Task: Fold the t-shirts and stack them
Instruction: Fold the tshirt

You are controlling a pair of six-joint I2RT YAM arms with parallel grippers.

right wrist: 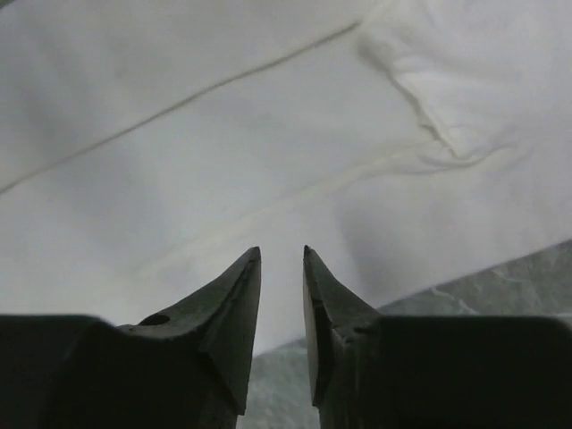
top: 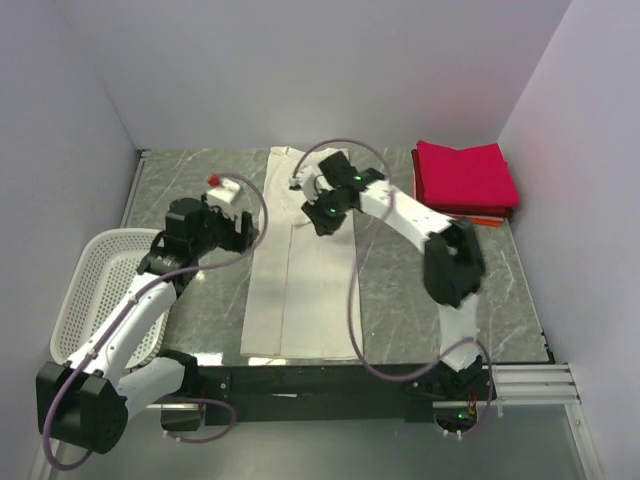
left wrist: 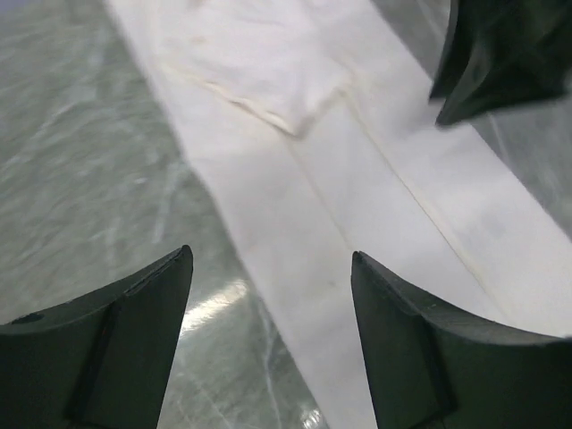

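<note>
The cream-white t-shirt (top: 300, 290) lies flat on the marble table, folded into a long narrow strip running front to back. My left gripper (top: 250, 232) is open and empty high above the table by the strip's left edge (left wrist: 268, 268), with the shirt (left wrist: 357, 179) under its right finger. My right gripper (top: 318, 218) hovers over the upper part of the strip, near its right edge (right wrist: 281, 255). Its jaws stand a narrow gap apart with nothing between them, above the shirt (right wrist: 223, 161). A folded crimson-pink t-shirt (top: 465, 175) lies on an orange-red one (top: 490, 215) at the back right.
A white perforated basket (top: 100, 290) stands at the table's left edge beside the left arm. White walls close in the back and both sides. The right arm's dark fingers (left wrist: 500, 54) show at the top right of the left wrist view.
</note>
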